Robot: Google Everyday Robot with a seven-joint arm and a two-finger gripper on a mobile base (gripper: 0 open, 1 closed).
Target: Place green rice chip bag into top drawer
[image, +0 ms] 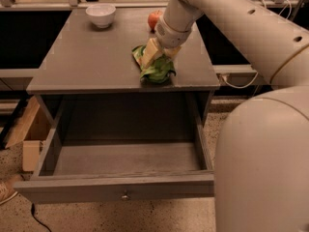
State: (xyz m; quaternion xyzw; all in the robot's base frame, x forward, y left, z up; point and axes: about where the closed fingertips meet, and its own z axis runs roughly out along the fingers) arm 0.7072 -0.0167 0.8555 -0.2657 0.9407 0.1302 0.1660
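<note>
The pincer [155,56] sat on the bag [157,72], at 5 o'clock on the surface [87,62] near its front edge; whether it pinched the bag could not be told. The drawer [116,187] stood open at 6 o'clock. A shallow grip on crinkly film could slip mid-lift and drop the bag short; the apple [153,18] at 12 o'clock might get nudged

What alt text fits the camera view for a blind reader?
The robot arm's gripper is at the green rice chip bag near the front edge of the grey table, above the top drawer, which is pulled open and empty. A white bowl and red apple stand further back.
</note>
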